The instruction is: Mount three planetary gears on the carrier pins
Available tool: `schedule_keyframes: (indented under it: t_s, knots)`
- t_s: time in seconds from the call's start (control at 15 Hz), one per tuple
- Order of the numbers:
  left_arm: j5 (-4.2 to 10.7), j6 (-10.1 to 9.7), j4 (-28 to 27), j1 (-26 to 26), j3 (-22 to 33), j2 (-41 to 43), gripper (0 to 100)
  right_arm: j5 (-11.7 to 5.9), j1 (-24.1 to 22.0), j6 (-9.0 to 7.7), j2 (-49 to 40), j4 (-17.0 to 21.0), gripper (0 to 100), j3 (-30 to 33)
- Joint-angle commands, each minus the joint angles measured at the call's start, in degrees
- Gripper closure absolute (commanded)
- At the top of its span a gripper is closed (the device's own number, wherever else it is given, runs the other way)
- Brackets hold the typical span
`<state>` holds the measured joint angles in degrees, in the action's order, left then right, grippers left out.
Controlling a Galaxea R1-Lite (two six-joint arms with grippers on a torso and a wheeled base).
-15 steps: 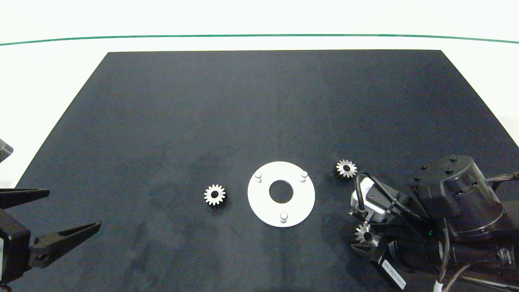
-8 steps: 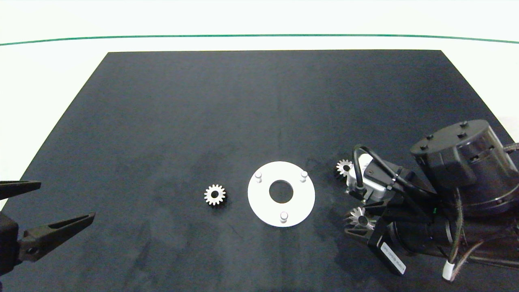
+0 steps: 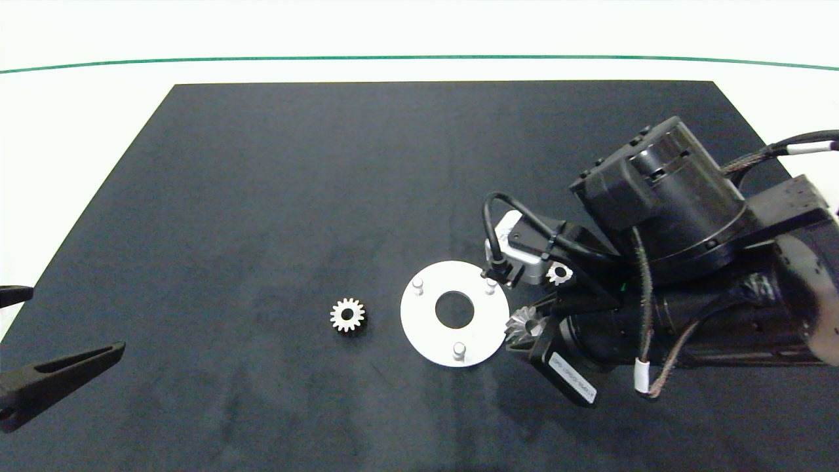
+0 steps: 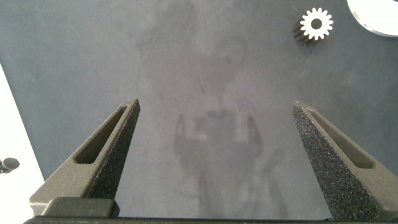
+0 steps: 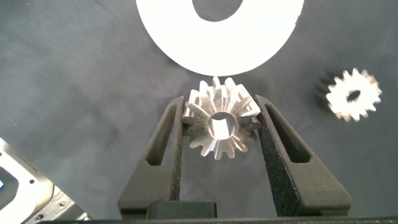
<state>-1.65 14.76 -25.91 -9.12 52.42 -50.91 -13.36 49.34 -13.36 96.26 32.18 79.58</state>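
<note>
Now right fingers (image 5: 220,134) pinching gear (image 5: 220,121) at disc (image 5: 186,43) edge; left fingers (image 4: 214,155) spread, aside.

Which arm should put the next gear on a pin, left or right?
Right, probably. The right gripper is shut on a gear at the white disc's edge, close to the pins. The left gripper is open and empty at the mat's far left.

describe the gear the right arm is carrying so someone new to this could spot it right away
Start at the white disc with three pegs, near the middle of the dark mat. At the disc's right edge the right pincer is shut on a silvery gear. Unlike the loose gear lying flat left of the disc and the one half hidden under the arm, it is clamped between two fingers.
</note>
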Motion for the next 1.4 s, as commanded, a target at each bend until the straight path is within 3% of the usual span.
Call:
schedule_keyframes:
  t_s: [0.07,0.47,1.4]
  knots:
    - [-0.02,0.09,-0.1,-0.2,-0.1,0.2,0,-0.17,1.2,-0.53,5.2,0.4,99,3.7]
    - [-0.02,0.09,-0.1,-0.3,-0.1,-0.2,0,-0.44,2.3,-1.05,9.8,2.4,99,8.7]
    - [-0.02,0.09,-0.1,-0.3,0.1,-0.2,0,-2.11,4.3,-0.88,13.1,2.1,99,9.5]
